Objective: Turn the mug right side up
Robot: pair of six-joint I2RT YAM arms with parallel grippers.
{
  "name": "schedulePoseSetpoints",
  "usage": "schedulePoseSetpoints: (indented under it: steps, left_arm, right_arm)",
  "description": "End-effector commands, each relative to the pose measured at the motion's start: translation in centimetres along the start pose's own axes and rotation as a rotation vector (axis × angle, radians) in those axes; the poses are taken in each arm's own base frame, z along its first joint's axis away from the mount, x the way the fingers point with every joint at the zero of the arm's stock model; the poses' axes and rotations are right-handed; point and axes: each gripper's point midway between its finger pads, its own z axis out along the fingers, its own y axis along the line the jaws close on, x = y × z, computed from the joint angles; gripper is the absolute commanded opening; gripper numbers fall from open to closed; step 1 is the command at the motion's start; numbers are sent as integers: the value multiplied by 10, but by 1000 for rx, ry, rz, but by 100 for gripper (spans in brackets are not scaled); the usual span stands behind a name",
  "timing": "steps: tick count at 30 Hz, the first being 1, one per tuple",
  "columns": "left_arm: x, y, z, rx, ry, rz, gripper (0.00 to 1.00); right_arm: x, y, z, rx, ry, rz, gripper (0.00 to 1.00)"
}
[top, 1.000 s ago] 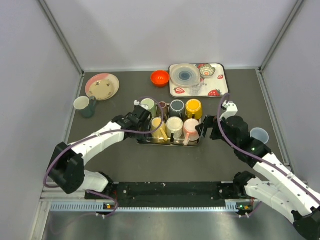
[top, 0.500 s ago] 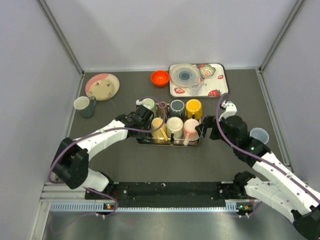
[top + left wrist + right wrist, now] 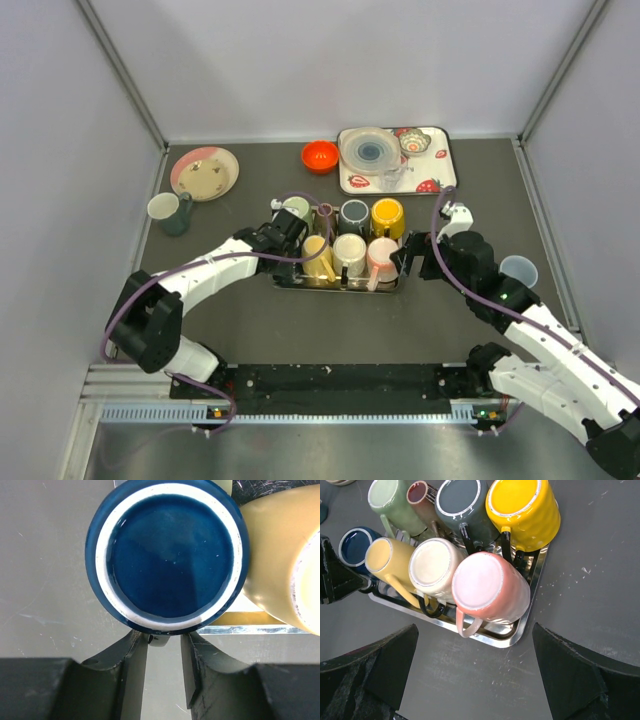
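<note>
Nearest the robot, at the left end of the steel tray [image 3: 522, 630], the left tool [image 3: 164, 652] sets its two dark fingers [image 3: 131, 672] narrowly apart on either side of the short handle [image 3: 158, 640] of the blue mug [image 3: 170, 555]. The left finger looks to be against the handle and a sliver of table [image 3: 50, 555] shows beside the right one, so whether the pinch has landed cannot be told. Straight ahead of those fingers the mug stands bottom up, its white-ringed base facing the wrist camera, its long axis upright and its handle pointing back at the tool. Just beside it on the right, perhaps touching, leans a pale yellow mug [image 3: 280, 565], also inverted. At the tray's other end the right tool [image 3: 412, 258] hangs empty with jaws spread wide, near the pink mug [image 3: 490, 587] and well apart from the blue one, so the left arm is plainly the nearer. Farther back stand a green mug [image 3: 390, 500], a grey mug [image 3: 460, 500] and a bright yellow mug [image 3: 520, 507]. The flip likely calls for lifting by the handle clear of the neighbour before rolling the wrist.
</note>
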Motion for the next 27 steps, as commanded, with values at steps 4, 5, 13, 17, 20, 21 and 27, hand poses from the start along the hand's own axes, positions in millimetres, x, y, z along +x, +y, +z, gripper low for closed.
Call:
schedulePoseSetpoints:
  steps: [4,5,13,17,20,21,27]
  left_arm:
    - [-14,3,0,-12,-47,-35,30]
    - [-14,2,-1,-9,-49,-36,28]
    - [-8,2,3,-4,-32,-30,13]
    - [-7,3,0,-3,-40,-36,0]
    - [-9,9,-7,-21,-59,-49,0]
    - [-12,12,-10,-34,-74,-58,0]
    - [-26,22,-39,-30,-157,-80,0]
  right_arm:
    - [-20,7,-5,-23,-50,0,97]
    - [-20,8,-5,-23,-50,1,97]
    - [-18,7,-6,-21,-47,0,97]
    - [-17,6,-7,-19,-47,3,97]
    - [-18,6,-8,-21,-47,2,97]
    - [-19,7,-9,-24,-49,2,97]
    - [-18,8,-9,-27,-44,11,97]
